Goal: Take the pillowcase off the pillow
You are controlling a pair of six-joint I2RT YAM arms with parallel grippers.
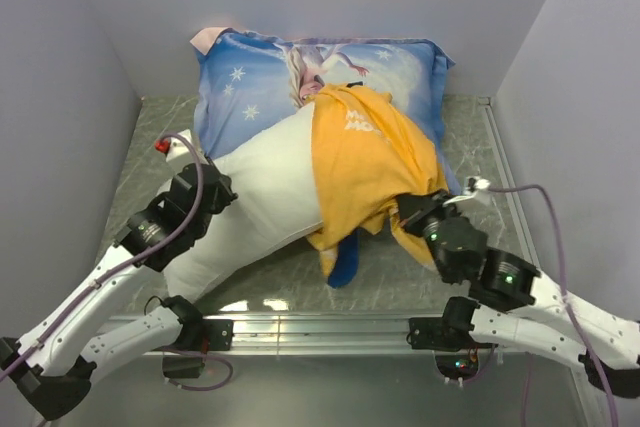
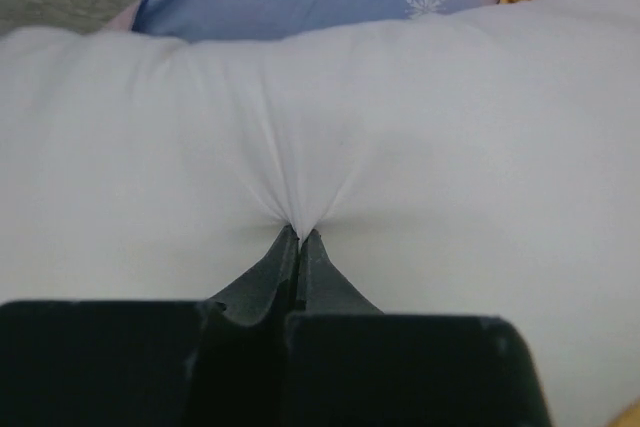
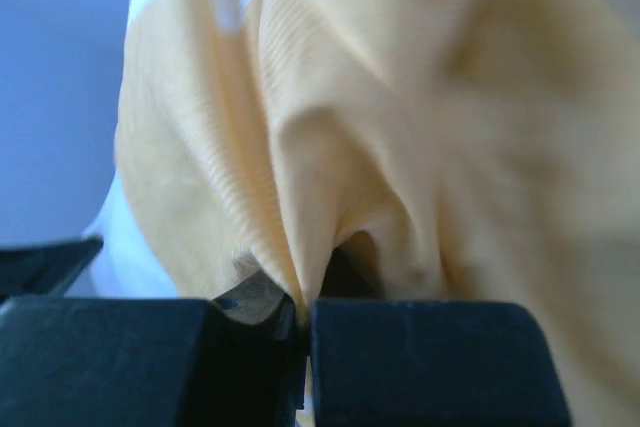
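Note:
The white pillow (image 1: 262, 187) lies slanted across the table, its left half bare. The yellow-orange pillowcase (image 1: 365, 162) is bunched over its right end, with white lettering near the top and a blue bit (image 1: 345, 262) hanging at the near edge. My left gripper (image 1: 222, 190) is shut on a pinch of the pillow's white fabric (image 2: 297, 209), which puckers at the fingertips (image 2: 312, 247). My right gripper (image 1: 408, 209) is shut on a fold of the pillowcase (image 3: 300, 247) at its lower right edge.
A blue Elsa-printed pillow (image 1: 260, 77) lies behind, against the back wall, partly under the white pillow. Grey walls close in on the left, right and back. A metal rail (image 1: 320, 332) runs along the table's near edge.

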